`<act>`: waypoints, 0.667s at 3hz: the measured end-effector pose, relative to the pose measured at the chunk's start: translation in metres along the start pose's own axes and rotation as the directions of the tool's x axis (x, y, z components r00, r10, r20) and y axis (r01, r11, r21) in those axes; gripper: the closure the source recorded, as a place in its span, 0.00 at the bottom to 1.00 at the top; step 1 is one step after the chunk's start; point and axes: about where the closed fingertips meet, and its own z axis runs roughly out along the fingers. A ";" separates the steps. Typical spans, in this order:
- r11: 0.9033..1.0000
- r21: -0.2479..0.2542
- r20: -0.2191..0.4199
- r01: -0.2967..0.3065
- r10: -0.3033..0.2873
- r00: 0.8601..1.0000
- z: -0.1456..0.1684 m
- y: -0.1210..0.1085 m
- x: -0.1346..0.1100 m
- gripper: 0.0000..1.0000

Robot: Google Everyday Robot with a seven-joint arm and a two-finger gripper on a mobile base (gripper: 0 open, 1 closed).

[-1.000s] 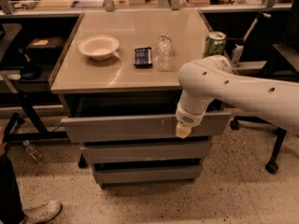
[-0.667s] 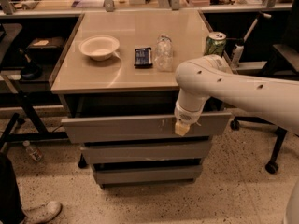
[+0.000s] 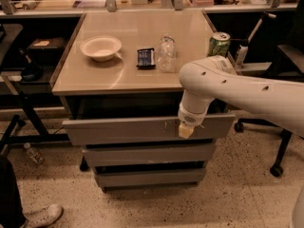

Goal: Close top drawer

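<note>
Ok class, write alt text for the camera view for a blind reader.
The end effector of a white robot arm is at the front of the slightly open top drawer. On the tabletop above sit a bowl, a dark packet, a clear bottle and a green can.

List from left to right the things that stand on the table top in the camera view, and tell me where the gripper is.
bowl → dark packet → clear bottle → green can. The gripper is lower down, at the front of the top drawer, right of its centre.
</note>
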 end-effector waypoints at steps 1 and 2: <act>1.000 0.000 0.000 0.000 0.000 1.000 0.000 0.000 0.000 0.34; 1.000 0.000 0.000 0.000 0.000 1.000 0.000 0.000 0.000 0.11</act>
